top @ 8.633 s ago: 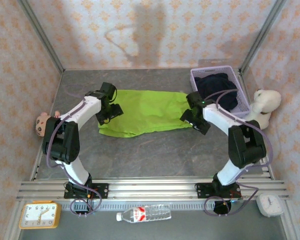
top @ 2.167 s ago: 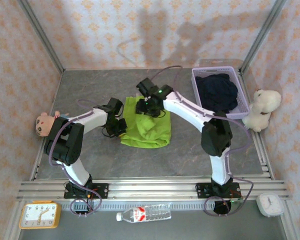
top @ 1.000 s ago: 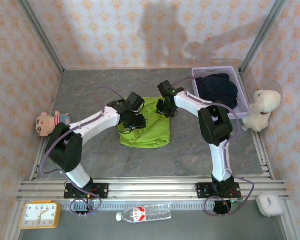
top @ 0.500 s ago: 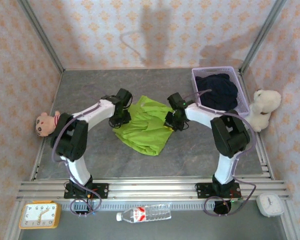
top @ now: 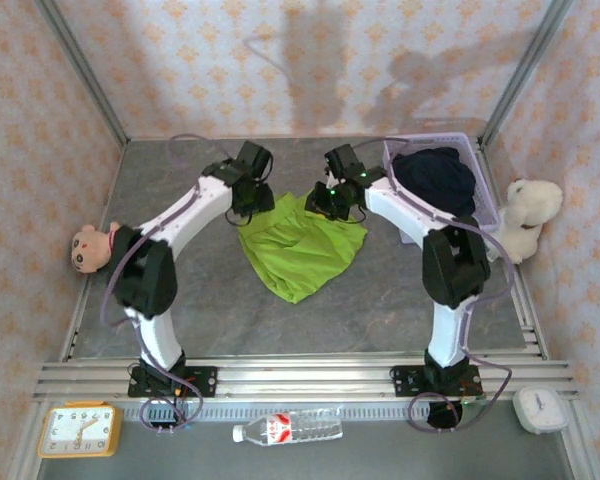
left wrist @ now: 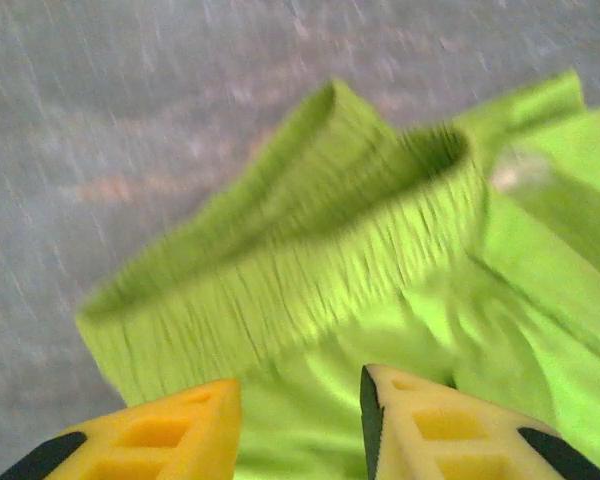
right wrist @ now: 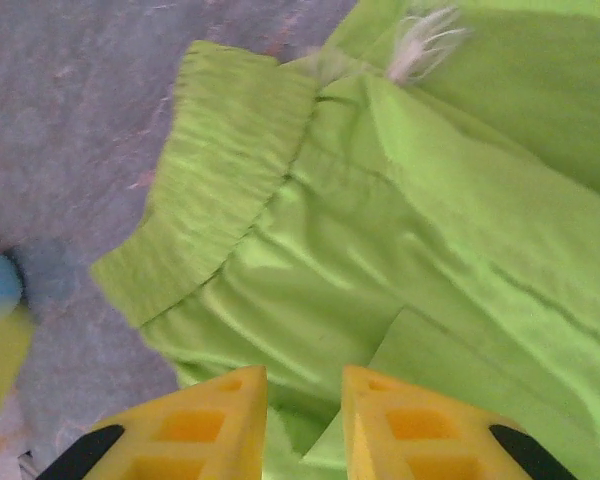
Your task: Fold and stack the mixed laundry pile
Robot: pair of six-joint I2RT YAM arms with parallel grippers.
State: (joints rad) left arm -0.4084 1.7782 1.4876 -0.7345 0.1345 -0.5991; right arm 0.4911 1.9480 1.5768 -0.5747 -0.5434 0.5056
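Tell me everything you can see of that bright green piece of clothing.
The lime-green garment is soft, thin cloth with a ribbed elastic waistband and a pale frayed drawstring. It lies folded and rumpled on the grey table, tapering to a point toward the near edge. Its waistband end is at the far side, where the left gripper and right gripper straddle it. The right's fingers are apart above the cloth; the left's hold is unclear.

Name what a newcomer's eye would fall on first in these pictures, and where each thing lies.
A bright lime-green garment lies crumpled mid-table, with the left claw and right claw both at its far edge. In the far right corner a lavender basket holds a dark navy garment, a white plush toy beside it.
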